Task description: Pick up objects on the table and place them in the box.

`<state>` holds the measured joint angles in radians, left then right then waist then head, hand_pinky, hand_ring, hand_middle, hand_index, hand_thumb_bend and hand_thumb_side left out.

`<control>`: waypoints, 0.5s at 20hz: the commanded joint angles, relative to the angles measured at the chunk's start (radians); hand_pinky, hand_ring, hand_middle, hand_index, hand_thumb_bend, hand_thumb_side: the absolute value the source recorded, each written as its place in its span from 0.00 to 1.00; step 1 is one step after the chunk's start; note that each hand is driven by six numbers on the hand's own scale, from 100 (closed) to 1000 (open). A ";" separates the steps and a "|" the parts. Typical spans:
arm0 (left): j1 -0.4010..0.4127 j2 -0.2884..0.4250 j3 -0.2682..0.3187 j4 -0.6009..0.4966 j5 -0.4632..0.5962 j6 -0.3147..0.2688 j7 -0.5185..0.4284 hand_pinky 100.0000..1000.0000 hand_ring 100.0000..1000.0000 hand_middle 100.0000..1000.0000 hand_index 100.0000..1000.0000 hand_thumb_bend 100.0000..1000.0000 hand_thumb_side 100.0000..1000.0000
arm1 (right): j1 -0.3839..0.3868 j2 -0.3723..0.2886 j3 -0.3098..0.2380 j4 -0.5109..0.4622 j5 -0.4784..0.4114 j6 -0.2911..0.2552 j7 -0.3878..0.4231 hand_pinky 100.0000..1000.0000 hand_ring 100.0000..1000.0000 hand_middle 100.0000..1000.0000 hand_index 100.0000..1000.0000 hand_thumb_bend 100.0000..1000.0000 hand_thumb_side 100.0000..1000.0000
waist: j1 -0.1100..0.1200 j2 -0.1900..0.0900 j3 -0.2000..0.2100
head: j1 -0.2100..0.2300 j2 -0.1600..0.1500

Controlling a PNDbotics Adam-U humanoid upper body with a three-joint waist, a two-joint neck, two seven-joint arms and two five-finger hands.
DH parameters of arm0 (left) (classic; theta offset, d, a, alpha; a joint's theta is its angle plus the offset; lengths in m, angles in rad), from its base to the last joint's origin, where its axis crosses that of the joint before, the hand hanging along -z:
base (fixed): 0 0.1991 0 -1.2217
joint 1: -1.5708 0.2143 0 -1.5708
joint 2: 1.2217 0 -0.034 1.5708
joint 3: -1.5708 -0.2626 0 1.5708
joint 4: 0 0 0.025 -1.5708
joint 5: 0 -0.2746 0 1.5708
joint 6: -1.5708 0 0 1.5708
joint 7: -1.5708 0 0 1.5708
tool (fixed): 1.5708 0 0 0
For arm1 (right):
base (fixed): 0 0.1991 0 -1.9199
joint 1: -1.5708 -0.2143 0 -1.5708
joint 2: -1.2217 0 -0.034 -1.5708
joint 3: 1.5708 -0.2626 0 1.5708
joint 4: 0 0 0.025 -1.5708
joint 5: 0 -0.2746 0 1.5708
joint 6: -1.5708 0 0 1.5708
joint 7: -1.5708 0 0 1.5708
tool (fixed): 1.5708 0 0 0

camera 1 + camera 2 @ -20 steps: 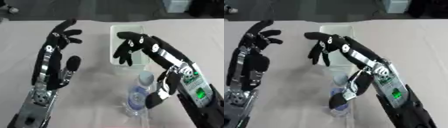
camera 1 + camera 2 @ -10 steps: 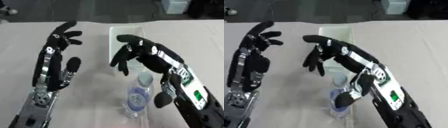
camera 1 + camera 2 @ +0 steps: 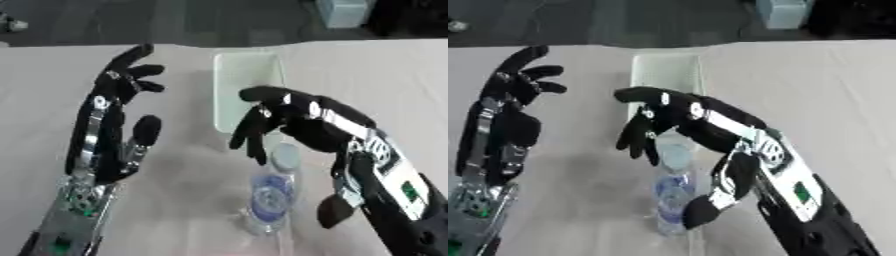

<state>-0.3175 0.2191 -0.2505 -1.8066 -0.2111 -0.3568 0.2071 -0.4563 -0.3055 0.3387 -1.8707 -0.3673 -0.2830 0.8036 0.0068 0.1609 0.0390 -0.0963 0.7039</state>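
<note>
Two robot hands spread open, left robot hand (image 3: 118, 107), right robot hand (image 3: 289, 120) above blue-labelled bottle (image 3: 269, 195), label unreadable

My left hand (image 3: 118, 100) and right hand (image 3: 293, 122) are black; silver forearms carry green-lit panels.
</note>
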 commanded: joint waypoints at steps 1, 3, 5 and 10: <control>-0.008 0.007 0.007 -0.012 -0.003 -0.004 0.002 0.58 0.75 0.82 0.91 0.43 0.75 | -0.004 -0.019 0.003 -0.017 -0.043 0.009 0.030 0.37 0.69 0.52 1.00 0.68 0.38 | 0.002 -0.017 0.000 | -0.006 0.002; -0.007 0.007 0.008 -0.011 -0.003 -0.004 0.003 0.58 0.75 0.82 0.91 0.43 0.75 | -0.003 -0.016 0.000 -0.012 -0.055 0.014 0.045 0.37 0.69 0.52 1.00 0.68 0.37 | 0.003 -0.017 0.000 | -0.008 0.003; -0.007 0.006 0.008 -0.011 -0.003 -0.003 0.003 0.58 0.75 0.82 0.91 0.43 0.75 | -0.002 -0.008 -0.008 -0.004 -0.057 0.013 0.060 0.37 0.69 0.52 1.00 0.68 0.37 | 0.005 -0.016 0.000 | -0.008 0.003; -0.007 0.004 0.008 -0.010 -0.003 -0.004 0.002 0.58 0.75 0.82 0.91 0.43 0.75 | -0.001 0.004 -0.019 0.013 -0.045 -0.003 0.081 0.37 0.69 0.52 1.00 0.68 0.40 | 0.007 -0.015 0.003 | -0.007 0.002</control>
<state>-0.3171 0.2191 -0.2504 -1.8039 -0.2112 -0.3568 0.2071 -0.4537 -0.3013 0.3310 -1.8512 -0.4122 -0.2556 0.8519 0.0126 0.1609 0.0414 -0.0967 0.7111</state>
